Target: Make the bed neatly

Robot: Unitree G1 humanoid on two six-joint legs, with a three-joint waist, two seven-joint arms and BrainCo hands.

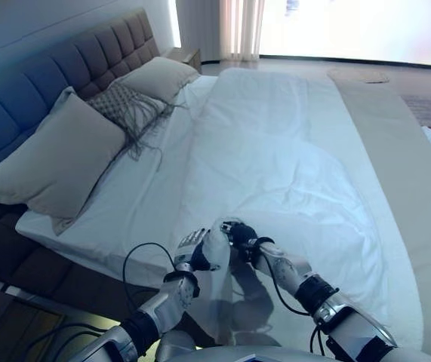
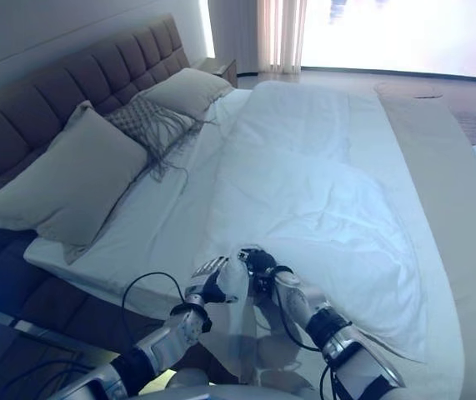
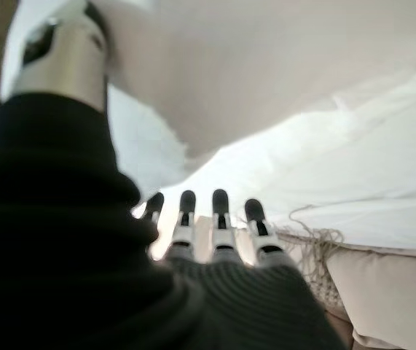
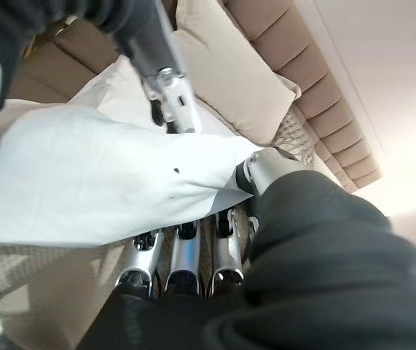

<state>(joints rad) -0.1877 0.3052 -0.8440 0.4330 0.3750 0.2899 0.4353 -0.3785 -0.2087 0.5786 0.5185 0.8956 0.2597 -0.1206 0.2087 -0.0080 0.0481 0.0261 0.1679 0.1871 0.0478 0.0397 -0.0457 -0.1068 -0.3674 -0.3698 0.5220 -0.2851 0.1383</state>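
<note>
- Left robot hand (image 1: 193,247) sits at the bottom centre of the left eye view, at the near edge of the white duvet (image 1: 275,173). In its wrist view the fingers (image 3: 221,219) run out straight under the lifted cloth, so read it as released, open beside the cloth, not yet gripping.
- Right robot hand (image 1: 239,234) is just beside it, touching the same duvet edge. In its wrist view the cloth drapes over the fingers (image 4: 186,251) and hides the tips; it's clenched on the fabric.
- Both hands meet at one spot on the edge, probably so the near corner comes up as one piece instead of bunching.
- Duvet lies along the middle of the bed (image 1: 396,188), rumpled toward lower centre, flatter toward the top of the frame.
- Sheet shows bare to the duvet's left, up to the pillows; the duvet needs pulling that way.
- Large pillow (image 1: 56,162) leans on the headboard (image 1: 87,56) at the left; fringed cushion (image 1: 128,105) and a second pillow (image 1: 158,75) sit further up the frame, near each other.
- Judgement: early stage, spreading not yet done. Risk: cloth slipping off the straight left fingers.
</note>
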